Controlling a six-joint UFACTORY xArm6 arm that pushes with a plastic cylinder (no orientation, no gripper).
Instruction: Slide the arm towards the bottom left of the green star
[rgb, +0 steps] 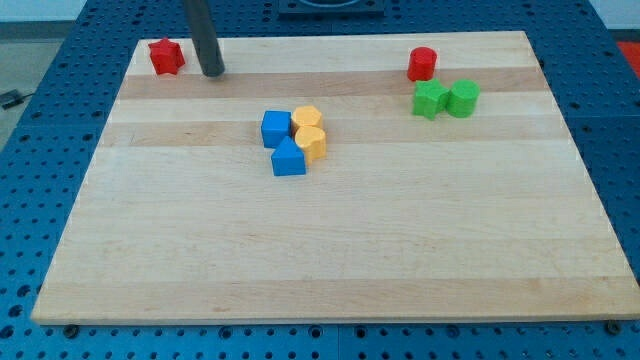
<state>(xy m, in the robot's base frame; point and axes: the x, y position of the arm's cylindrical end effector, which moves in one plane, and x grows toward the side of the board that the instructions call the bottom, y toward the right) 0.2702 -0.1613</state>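
Camera view: a single frame is showing a wooden bench (330, 260) lying on a blue perforated surface (40, 150).
Landmark: the green star (430, 99) is sitting near the bench's top-right corner; every place below is being given relative to it.
Green star's neighbours: a green cylinder-like block (463, 98) is touching it on the view's right; a red cylinder (422, 64) is standing just above it, slightly toward the view's left, close but apart.
My tip: my tip (213, 73) is resting on the bench far to the view's left of the green star and a little higher, well apart from it.
Rod: the dark rod (203, 35) is rising from the tip out of the view's top edge.
Jaws: the arm is carrying no jaws, only the rod, so nothing is being pinched.
Red block: a red star-like block (166, 56) is lying still farther to the left of the green star, just beside the tip.
Centre cluster: a blue cube (276, 128), a second blue block (288, 158) and two yellow blocks (307, 120) (312, 144) are huddling together to the lower left of the green star, between it and the tip, touching one another.
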